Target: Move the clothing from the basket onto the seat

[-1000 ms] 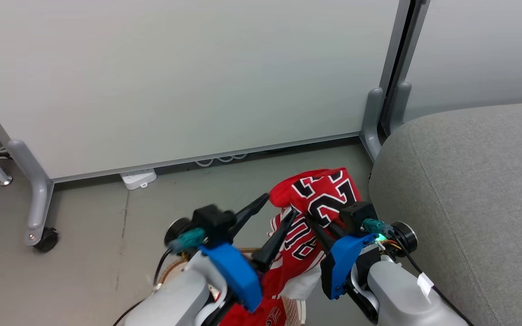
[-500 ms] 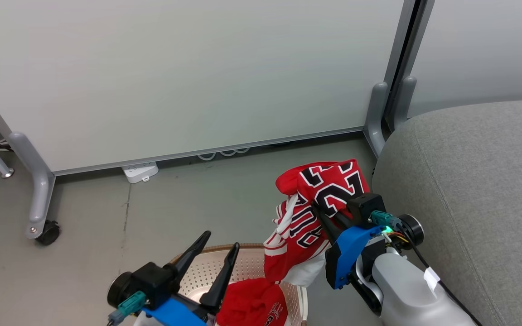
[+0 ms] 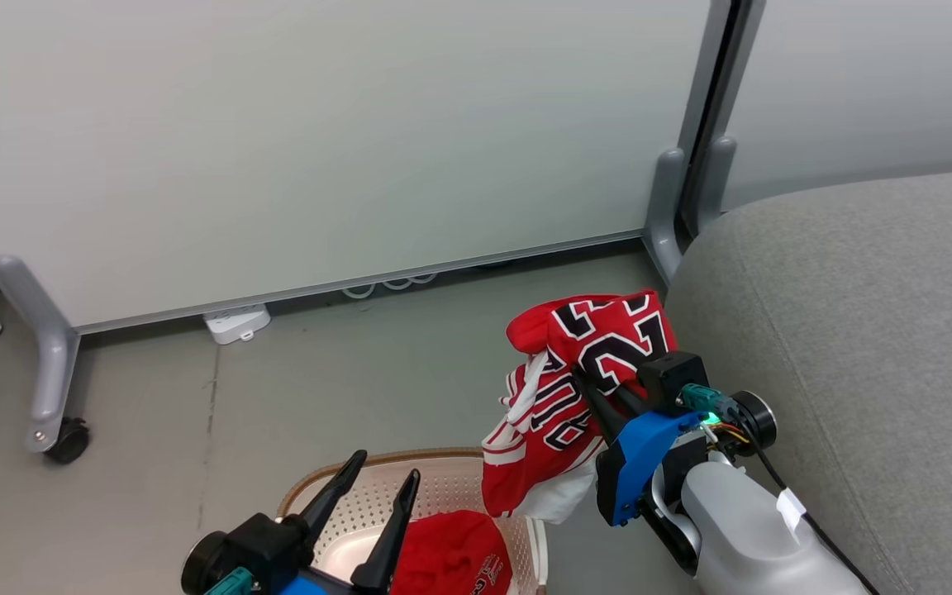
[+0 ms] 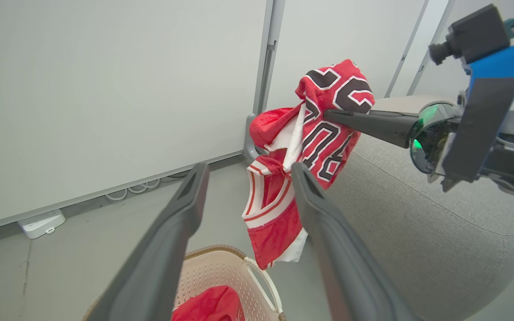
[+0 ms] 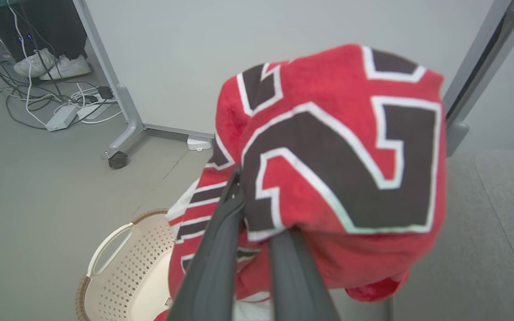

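A large black, white-edged numeral, seemingly a 2, is seen on the red jersey (image 5: 341, 169); lettering on the second garment (image 3: 451, 554) cannot be read.

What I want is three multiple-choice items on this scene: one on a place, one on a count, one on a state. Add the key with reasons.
1. Where is the numbered jersey?
A in the basket
B held up in the right gripper
C spread on the seat

2. How many red garments show?
A one
B two
C three

3. The left gripper is:
A open and empty
B shut on the jersey
C shut on the basket

Key:
1 B, it hangs pinched in the air, short of the seat.
2 B, the jersey plus the other red garment in the basket.
3 A, its jaws stand apart over the basket, holding nothing.
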